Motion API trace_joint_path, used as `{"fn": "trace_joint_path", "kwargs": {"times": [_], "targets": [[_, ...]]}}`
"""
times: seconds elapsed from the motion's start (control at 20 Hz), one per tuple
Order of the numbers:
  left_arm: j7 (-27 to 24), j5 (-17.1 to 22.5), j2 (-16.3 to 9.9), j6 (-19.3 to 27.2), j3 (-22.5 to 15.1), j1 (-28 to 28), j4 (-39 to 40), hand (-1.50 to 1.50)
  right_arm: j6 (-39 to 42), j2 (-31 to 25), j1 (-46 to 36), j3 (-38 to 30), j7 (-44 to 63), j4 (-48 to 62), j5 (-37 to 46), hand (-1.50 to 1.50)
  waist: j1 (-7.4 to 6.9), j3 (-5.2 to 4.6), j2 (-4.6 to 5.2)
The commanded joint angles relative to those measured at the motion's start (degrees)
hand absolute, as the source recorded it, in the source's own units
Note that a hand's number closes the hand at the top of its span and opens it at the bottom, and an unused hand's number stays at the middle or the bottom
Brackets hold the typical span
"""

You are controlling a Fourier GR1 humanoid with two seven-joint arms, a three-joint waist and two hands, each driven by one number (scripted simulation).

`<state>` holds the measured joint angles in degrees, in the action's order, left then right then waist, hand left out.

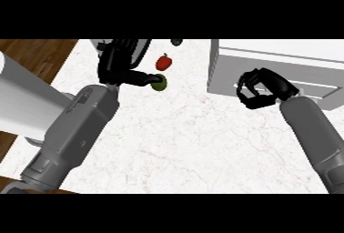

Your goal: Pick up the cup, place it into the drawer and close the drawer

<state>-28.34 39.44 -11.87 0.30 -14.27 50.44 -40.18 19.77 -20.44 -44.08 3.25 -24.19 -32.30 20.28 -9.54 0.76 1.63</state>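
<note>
The white drawer unit [275, 63] stands at the right of the counter, its front facing me. My right hand [259, 88] is right in front of that face with its fingers curled and nothing showing inside them. The cup shows partly behind my left hand. My left hand [121, 61] rests near the far edge, fingers up and open, with its thumb beside a small green fruit [160, 83].
A red pepper [163, 61] lies just beyond the green fruit. A small dark object [176, 42] sits at the far edge. The white marbled counter [181, 145] ends at the left, where wooden floor [33, 54] shows. My left forearm [74, 132] spans the left side.
</note>
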Motion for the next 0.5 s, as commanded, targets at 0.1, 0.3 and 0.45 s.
{"fn": "trace_joint_path", "kwargs": {"times": [0.1,0.3,0.45], "targets": [[0.5,0.4,0.2,-1.4,-0.4,-1.9,-1.2,-1.5,-4.9,-6.7,-9.9,-5.5,4.7,1.4,-0.9,1.5,-3.02,-0.57,0.98],[0.5,0.7,-0.4,-2.0,-0.1,-1.7,-2.1,-1.5,-2.5,-8.4,-8.9,-6.2,4.3,0.1,-2.3,1.5,-2.98,-0.55,1.01],[0.1,0.7,-0.5,-2.9,-0.2,-2.6,-2.4,-1.5,-1.1,-8.7,-8.2,-5.6,4.6,-0.6,-2.2,1.5,-3.81,-0.62,1.44]]}}
